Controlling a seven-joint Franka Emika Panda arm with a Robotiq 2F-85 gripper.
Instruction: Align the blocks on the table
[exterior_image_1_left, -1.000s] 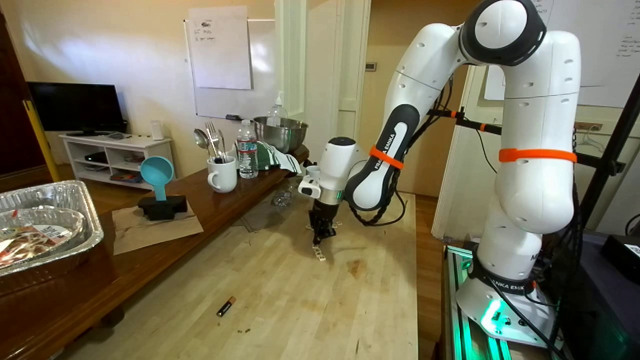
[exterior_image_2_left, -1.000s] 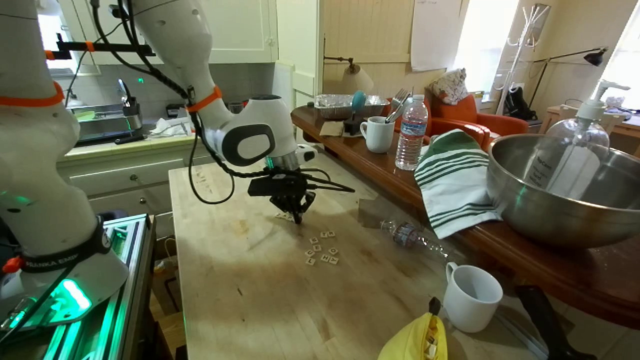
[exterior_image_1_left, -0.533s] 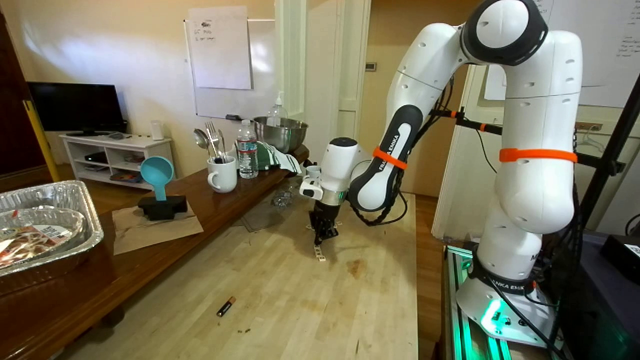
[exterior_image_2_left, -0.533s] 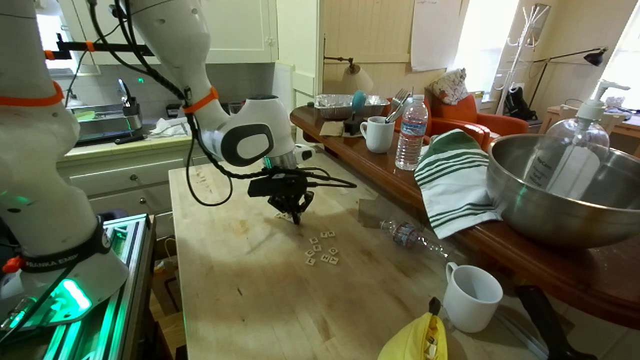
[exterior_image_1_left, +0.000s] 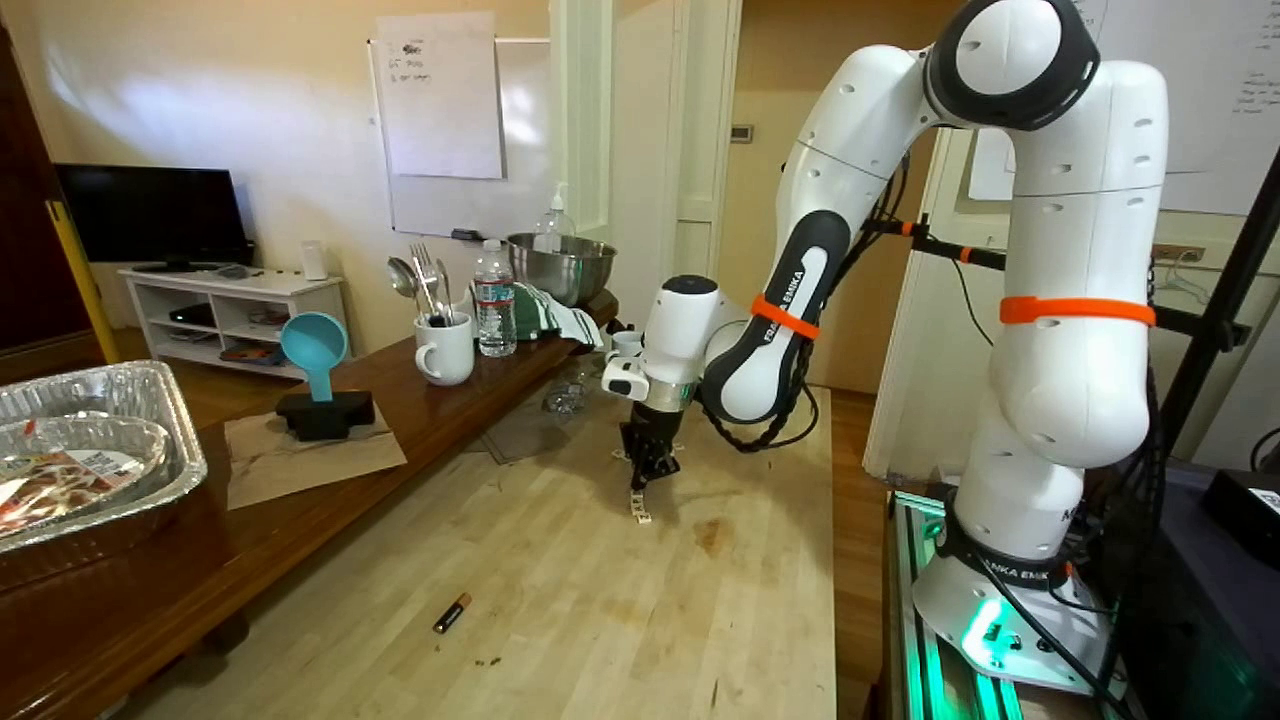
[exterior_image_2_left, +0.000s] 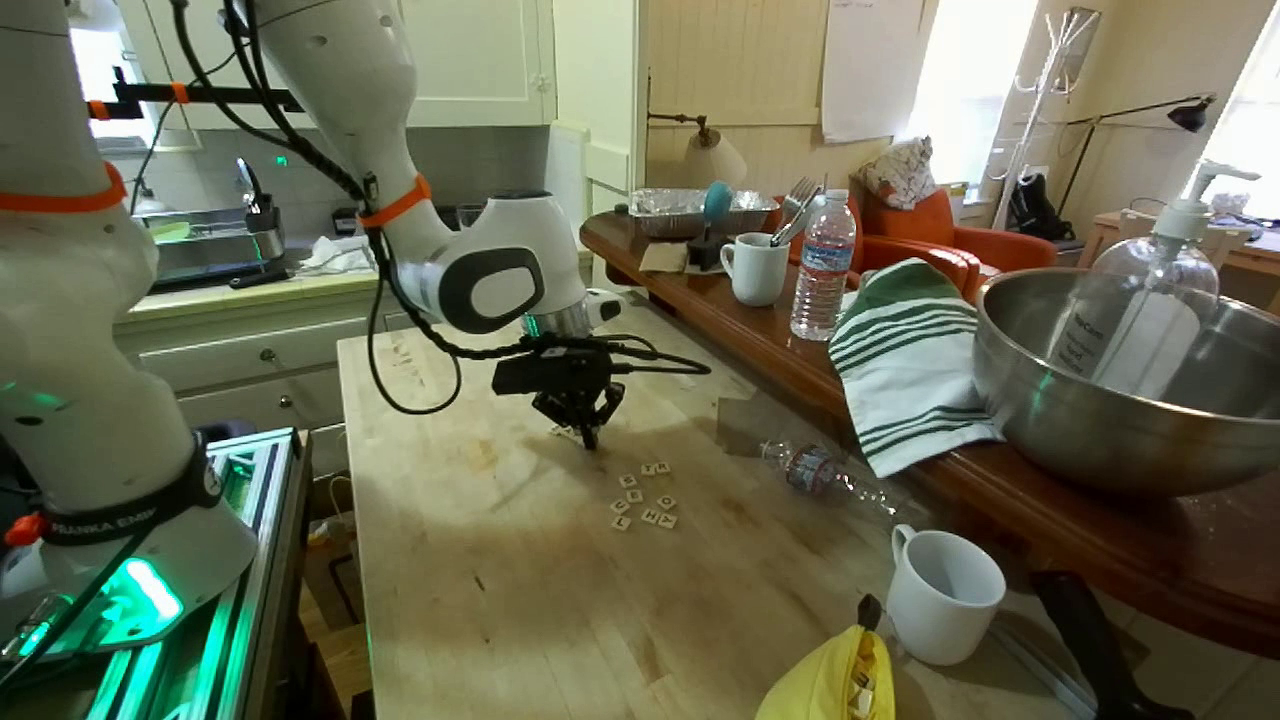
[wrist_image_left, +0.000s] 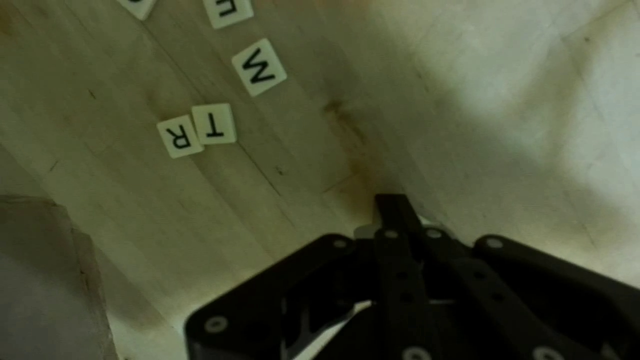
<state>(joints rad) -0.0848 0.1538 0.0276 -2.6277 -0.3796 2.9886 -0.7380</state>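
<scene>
In an exterior view, a black TV (exterior_image_1_left: 150, 212) is held up by a low white cabinet (exterior_image_1_left: 270, 286), a whiteboard (exterior_image_1_left: 460, 208) is hung on a cream wall (exterior_image_1_left: 300, 110), and the floor (exterior_image_1_left: 855, 490) is made of brown wood. In an exterior view, white cupboards (exterior_image_2_left: 480, 60) and drawers (exterior_image_2_left: 310, 350) can be seen, a red-orange chair (exterior_image_2_left: 1000, 245) is set near a white coat stand (exterior_image_2_left: 1045, 85), and the windows (exterior_image_2_left: 970, 85) are filled with bright light.

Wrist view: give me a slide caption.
Shut black two-fingered gripper over a light wooden tabletop, with small square cream letter tiles nearby.
</scene>
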